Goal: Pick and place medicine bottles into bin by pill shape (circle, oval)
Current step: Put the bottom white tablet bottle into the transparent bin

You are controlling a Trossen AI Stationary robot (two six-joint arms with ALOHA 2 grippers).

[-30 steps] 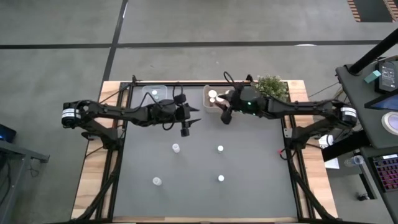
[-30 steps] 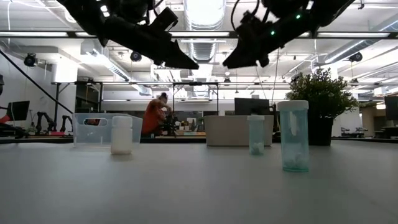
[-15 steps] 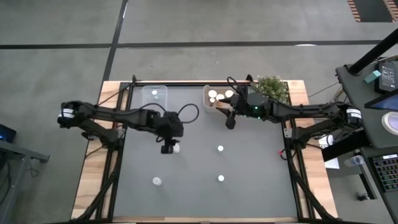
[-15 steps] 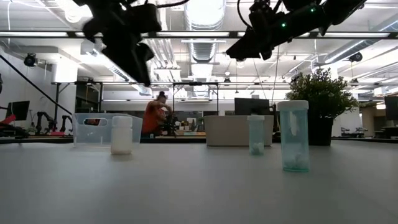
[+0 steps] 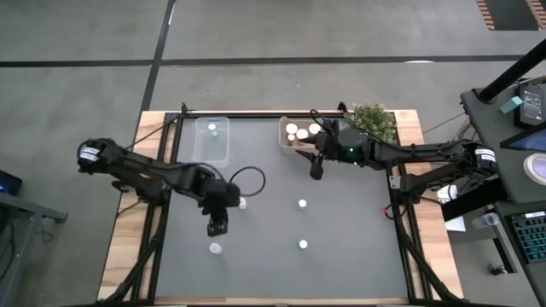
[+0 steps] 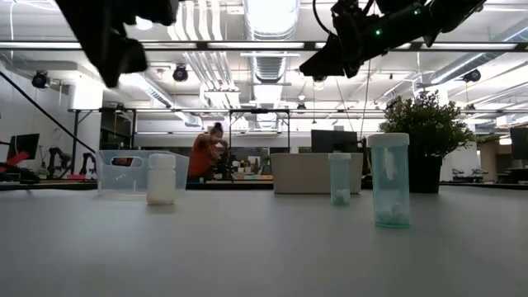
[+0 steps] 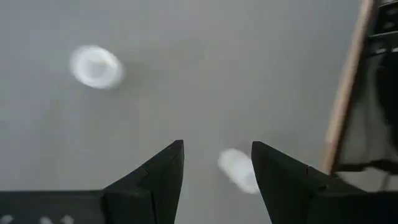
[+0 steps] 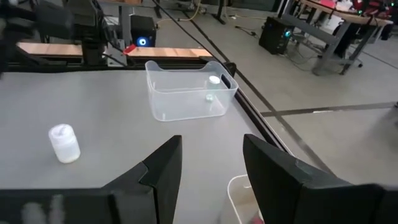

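White-capped bottle just below left hand, hand released, not touching.

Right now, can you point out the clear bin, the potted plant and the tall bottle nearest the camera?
clear bin (image 5: 212,141): high view, on its bare floor.
potted plant (image 5: 374,119): high view, on its green leaves.
tall bottle (image 6: 389,181): low view, on the middle of its body.

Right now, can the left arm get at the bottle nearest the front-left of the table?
Probably yes. The left gripper hangs open just above that white-capped bottle, and nothing lies between them. The other bottle beside the arm stands off to one side, out of the way.
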